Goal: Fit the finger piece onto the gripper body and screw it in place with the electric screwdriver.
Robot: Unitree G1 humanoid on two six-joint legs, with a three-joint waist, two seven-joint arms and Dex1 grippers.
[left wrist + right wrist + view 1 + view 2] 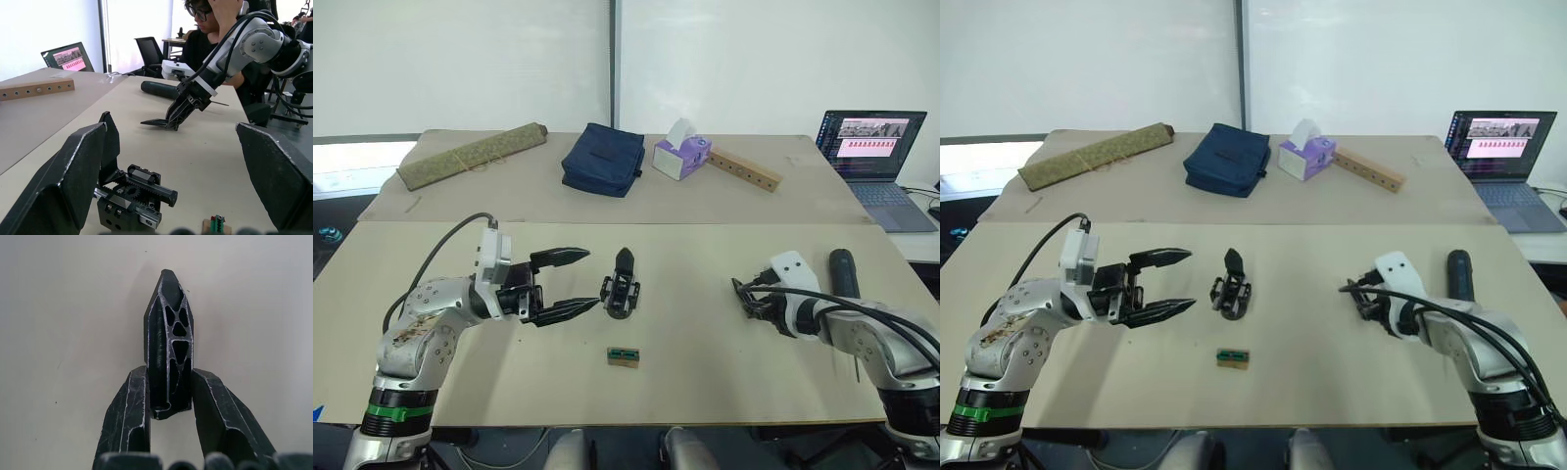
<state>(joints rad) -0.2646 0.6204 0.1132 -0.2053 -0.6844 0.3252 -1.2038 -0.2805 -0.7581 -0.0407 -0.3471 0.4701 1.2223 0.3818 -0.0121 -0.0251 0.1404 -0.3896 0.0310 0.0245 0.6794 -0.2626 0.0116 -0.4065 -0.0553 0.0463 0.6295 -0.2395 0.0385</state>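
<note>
Table [705, 323], tan, both arms reaching in over the near edge.

Left arm bent at the elbow, forearm running inward across the table; left gripper [576, 281] spread wide, nothing between the fingers, tips aimed at the body [622, 289]. Body sits just past those tips, apart from them, its one finger pointing away from the robot (gear rack visible in the left wrist view).

Right arm bent, forearm angled inward, wrist tipped down; right gripper [170, 396] low over the table, closed on the finger piece [169, 342], which sticks out beyond the fingertips.

Screwdriver [843, 270] lies flat just outside the right gripper, beside the forearm, untouched.

Small tan-and-green block [624, 356] on the table nearer the robot than the body, between the two grippers.

Person seated beyond the table's right side, seen in the left wrist view.
</note>
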